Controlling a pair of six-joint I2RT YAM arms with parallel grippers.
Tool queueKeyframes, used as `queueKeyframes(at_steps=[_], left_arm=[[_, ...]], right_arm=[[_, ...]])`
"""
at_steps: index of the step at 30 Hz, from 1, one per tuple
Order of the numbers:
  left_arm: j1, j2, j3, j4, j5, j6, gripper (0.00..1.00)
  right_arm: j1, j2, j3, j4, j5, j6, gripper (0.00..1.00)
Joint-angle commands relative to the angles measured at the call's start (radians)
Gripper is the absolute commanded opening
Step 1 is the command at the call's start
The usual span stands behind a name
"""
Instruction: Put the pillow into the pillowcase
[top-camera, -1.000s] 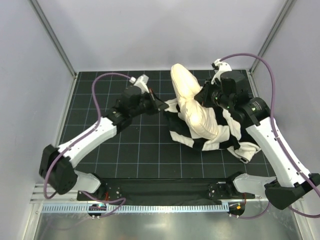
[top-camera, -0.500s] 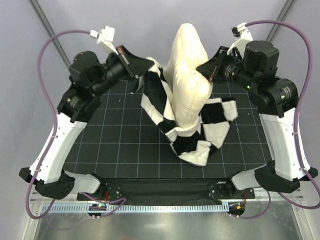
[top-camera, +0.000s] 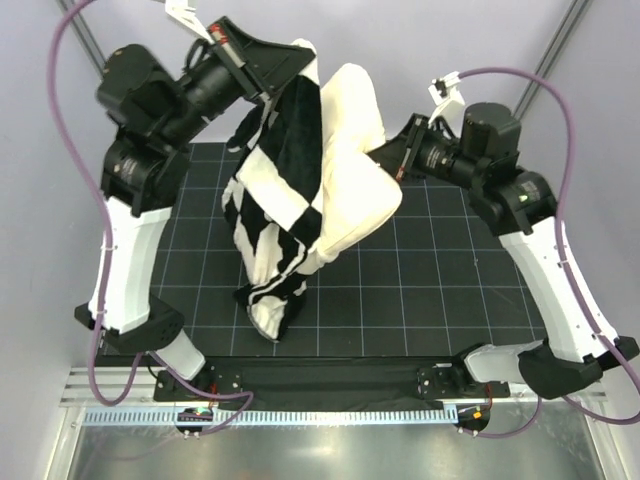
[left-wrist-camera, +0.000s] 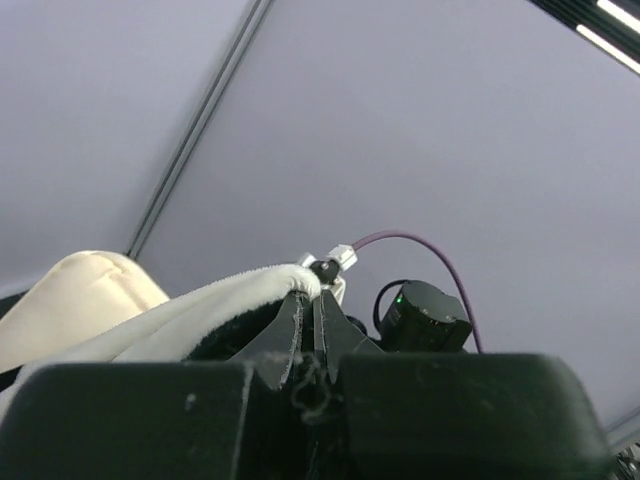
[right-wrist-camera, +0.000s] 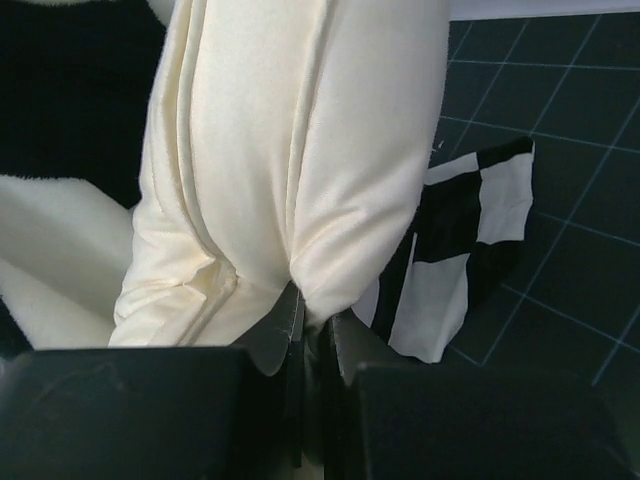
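Above the black gridded mat (top-camera: 450, 300), both fabrics hang clear of the surface. The left gripper (top-camera: 303, 66) is clamped on a rim of the checkerboard pillowcase (top-camera: 272, 205); the right gripper (top-camera: 388, 165) pinches a fold of the cream pillow (top-camera: 350, 150). The pillow's lower end appears tucked inside the case, its upper part bare — insertion seems partway done. The next move probably calls for drawing the limp, plush cover up over the smooth, puffy, creased cushion — with the mouth held open.

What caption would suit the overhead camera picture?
Left gripper holds up the checkered pillowcase while right gripper pinches the cream pillow above the gridded table.
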Motion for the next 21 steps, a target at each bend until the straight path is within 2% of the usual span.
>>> queueKeyframes(at_steps=[1,4,11,18,21], left_arm=[[-0.047,0.036,0.048,0.222,0.037,-0.075,0.00],[-0.132,0.052,0.034,0.225,-0.009,-0.018,0.00],[-0.242,0.140,0.046,0.227,-0.070,0.005,0.00],[-0.331,0.112,0.031,0.230,-0.113,0.042,0.00],[-0.331,0.044,-0.081,0.195,-0.168,0.092,0.01]], right_arm=[[0.001,-0.004,-0.227,0.240,-0.139,0.104,0.04],[0.027,0.028,-0.376,0.413,-0.188,0.147,0.04],[0.168,0.135,-0.455,0.533,-0.097,0.120,0.04],[0.113,0.130,-0.475,0.561,-0.093,0.077,0.04],[0.076,0.084,-0.451,0.506,-0.087,0.045,0.04]])
